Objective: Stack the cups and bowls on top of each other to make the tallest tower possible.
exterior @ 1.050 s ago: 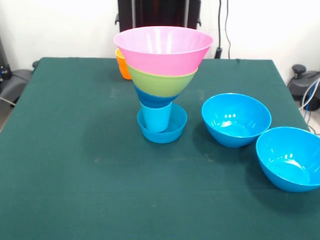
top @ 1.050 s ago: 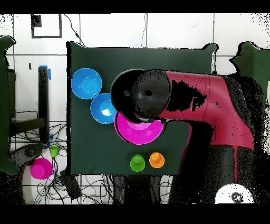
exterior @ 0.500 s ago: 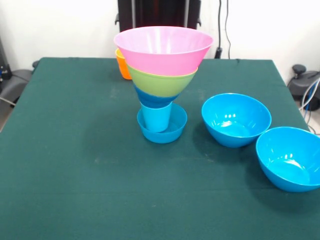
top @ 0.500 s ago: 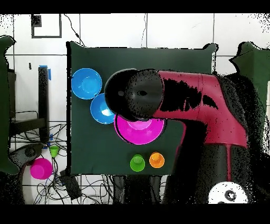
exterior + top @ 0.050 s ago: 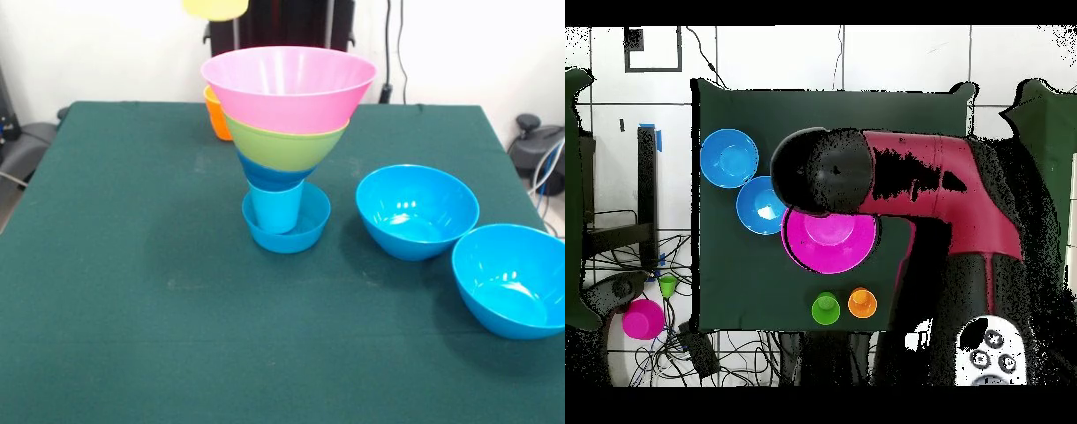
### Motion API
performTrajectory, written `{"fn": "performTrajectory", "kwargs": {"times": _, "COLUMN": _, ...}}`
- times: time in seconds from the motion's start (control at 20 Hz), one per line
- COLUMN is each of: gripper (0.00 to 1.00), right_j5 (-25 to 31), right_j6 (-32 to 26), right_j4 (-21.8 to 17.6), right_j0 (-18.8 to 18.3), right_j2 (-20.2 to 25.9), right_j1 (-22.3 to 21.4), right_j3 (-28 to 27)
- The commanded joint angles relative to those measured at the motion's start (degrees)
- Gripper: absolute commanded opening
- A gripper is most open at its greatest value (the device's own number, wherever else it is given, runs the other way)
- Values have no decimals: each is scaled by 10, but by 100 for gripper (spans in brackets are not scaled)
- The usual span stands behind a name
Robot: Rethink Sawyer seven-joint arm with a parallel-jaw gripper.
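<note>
The tower stands mid-table: a small blue bowl (image 5: 305, 231) at the bottom, a light blue cup (image 5: 275, 208) in it, then a blue bowl (image 5: 272, 175), a lime green bowl (image 5: 287, 146) and the big pink bowl (image 5: 287, 84) on top. A yellow cup (image 5: 214, 7) hangs in the air at the top edge, up and to the left of the pink rim, so the gripper holding it is shut. The arm's black end (image 5: 820, 170) hides that gripper from above and overlaps the pink bowl (image 5: 830, 245). An orange cup (image 5: 214, 115) stands behind the tower.
Two large blue bowls (image 5: 415, 210) (image 5: 512, 278) sit upright to the right of the tower. From above, a green cup (image 5: 826, 308) and the orange cup (image 5: 862, 302) stand side by side at the table's bottom edge. The red arm (image 5: 945, 190) spans the table's right half.
The yellow cup's bottom has come into the front view at the top edge. From above, the arm's end has shifted, uncovering more of the pink bowl.
</note>
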Motion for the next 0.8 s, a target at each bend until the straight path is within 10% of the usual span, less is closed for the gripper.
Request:
{"fn": "performTrajectory", "kwargs": {"times": 0.05, "gripper": 0, "right_j5": -25, "right_j6": -14, "right_j4": -14, "right_j0": 1, "right_j2": 16, "right_j1": 55, "right_j3": 46}}
{"fn": "performTrajectory", "kwargs": {"times": 0.8, "gripper": 0, "right_j5": -6, "right_j6": 28, "right_j4": -22, "right_j0": 31, "right_j2": -18, "right_j1": 54, "right_j3": 54}}
